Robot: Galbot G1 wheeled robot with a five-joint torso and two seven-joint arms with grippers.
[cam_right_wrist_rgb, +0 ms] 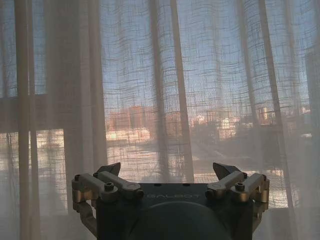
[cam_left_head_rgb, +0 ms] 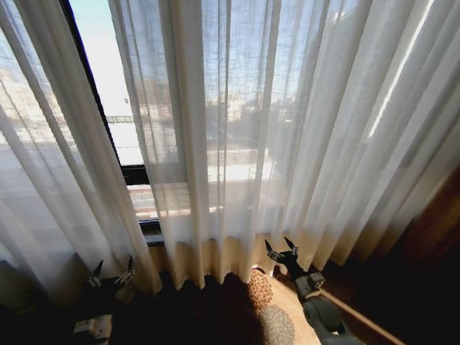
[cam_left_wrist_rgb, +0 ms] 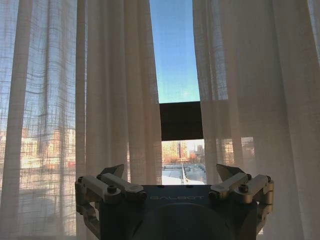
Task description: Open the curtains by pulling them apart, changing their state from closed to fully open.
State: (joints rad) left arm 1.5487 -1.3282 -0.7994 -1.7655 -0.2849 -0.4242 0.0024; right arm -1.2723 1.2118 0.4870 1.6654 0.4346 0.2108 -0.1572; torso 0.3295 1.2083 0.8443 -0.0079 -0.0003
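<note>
The curtains hang as two sheer cream pleated panels, a left panel (cam_left_head_rgb: 50, 180) and a wider right panel (cam_left_head_rgb: 287, 129), with a narrow gap of bare window between them. In the left wrist view that gap lies straight ahead between the two panels (cam_left_wrist_rgb: 115, 90). My left gripper (cam_left_head_rgb: 111, 274) is low at the left panel's hem, open, holding nothing. My right gripper (cam_left_head_rgb: 281, 249) is open just short of the right panel's hem, with the fabric (cam_right_wrist_rgb: 165, 100) close in front of it. Neither gripper touches the cloth.
A dark window frame bar (cam_left_head_rgb: 97, 100) runs down through the gap to the sill (cam_left_head_rgb: 144, 198). A patterned rug (cam_left_head_rgb: 277, 316) lies on the dark floor below the right arm. A dark wall or furniture edge (cam_left_head_rgb: 431, 237) stands at the far right.
</note>
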